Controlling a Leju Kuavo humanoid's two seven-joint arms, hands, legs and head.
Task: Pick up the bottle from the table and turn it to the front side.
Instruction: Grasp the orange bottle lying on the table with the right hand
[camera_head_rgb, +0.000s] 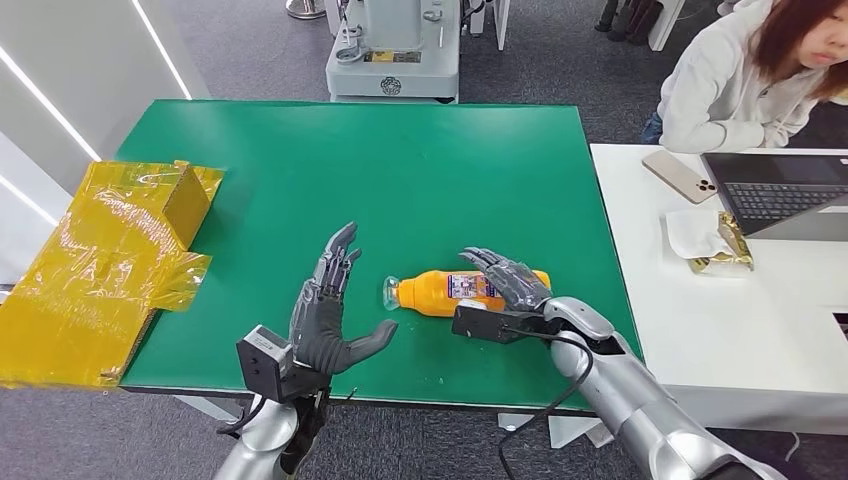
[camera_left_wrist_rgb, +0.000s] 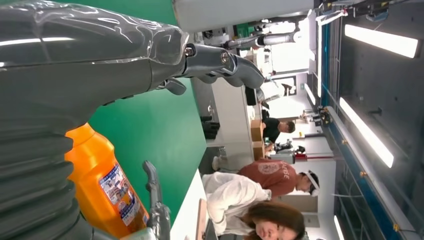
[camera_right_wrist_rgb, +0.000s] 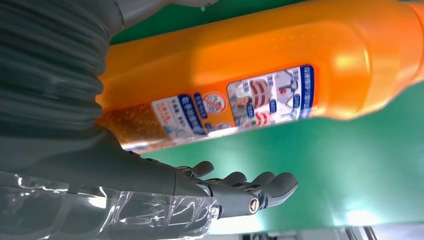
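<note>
An orange bottle (camera_head_rgb: 440, 292) with a blue and white label lies on its side on the green table (camera_head_rgb: 400, 170), cap pointing left. My right hand (camera_head_rgb: 505, 282) hovers over the bottle's base end with its fingers stretched across the top. The right wrist view shows the bottle (camera_right_wrist_rgb: 260, 75) close by, and a strip of green separates it from my straight fingers (camera_right_wrist_rgb: 250, 187). My left hand (camera_head_rgb: 325, 315) stands open just left of the cap, palm facing the bottle and fingers spread. In the left wrist view the bottle (camera_left_wrist_rgb: 107, 190) lies beyond the left hand (camera_left_wrist_rgb: 75, 65).
A yellow-wrapped box (camera_head_rgb: 100, 260) overhangs the table's left edge. To the right stands a white table (camera_head_rgb: 740, 330) with a laptop (camera_head_rgb: 780, 190), a phone (camera_head_rgb: 680, 177) and a gold packet (camera_head_rgb: 725, 245); a person (camera_head_rgb: 740, 70) sits behind it. A machine base (camera_head_rgb: 395, 50) stands beyond the far edge.
</note>
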